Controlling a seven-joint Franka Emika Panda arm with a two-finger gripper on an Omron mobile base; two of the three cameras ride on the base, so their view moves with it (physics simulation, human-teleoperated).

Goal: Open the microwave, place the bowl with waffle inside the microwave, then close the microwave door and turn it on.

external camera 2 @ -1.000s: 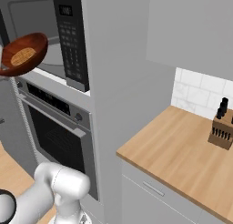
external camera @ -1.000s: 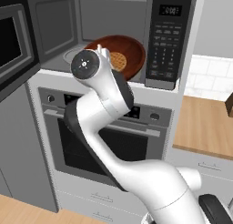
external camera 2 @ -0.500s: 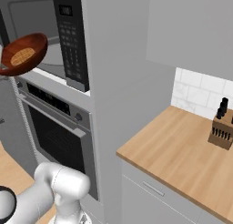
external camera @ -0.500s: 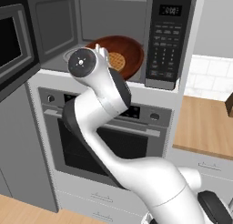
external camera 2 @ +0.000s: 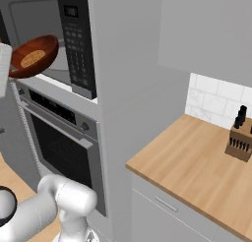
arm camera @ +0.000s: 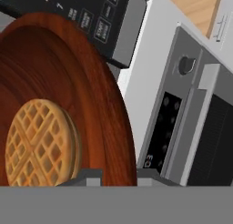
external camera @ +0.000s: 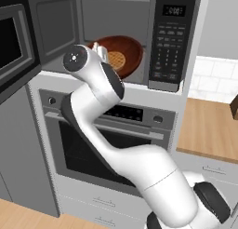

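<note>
The microwave (external camera: 173, 42) stands open, its grey cavity (external camera: 97, 16) showing. The microwave door (external camera: 11, 42) is swung out to the left. My gripper (external camera: 103, 53) is shut on the rim of the reddish-brown bowl (external camera: 128, 49), which hangs tilted at the mouth of the cavity, just left of the keypad (external camera 2: 76, 39). The golden waffle (external camera: 117, 59) lies in the bowl. From the right, the bowl (external camera 2: 34, 56) with the waffle (external camera 2: 33, 58) sits in front of the opening. In the hand view the bowl (arm camera: 82, 91) and waffle (arm camera: 38, 143) fill the left side, with the gripper (arm camera: 119, 177) on the rim.
A steel wall oven (external camera: 116, 144) with a bar handle sits right under the microwave; its control strip (arm camera: 166, 123) appears beside the bowl. To the right is a wooden counter (external camera 2: 197, 167) with a knife block (external camera 2: 238, 137). A grey cabinet wall (external camera 2: 133, 78) flanks the keypad.
The bowl has edged slightly toward the microwave cavity, still in my grip. The arm's upper joint has shifted a little left and up.
</note>
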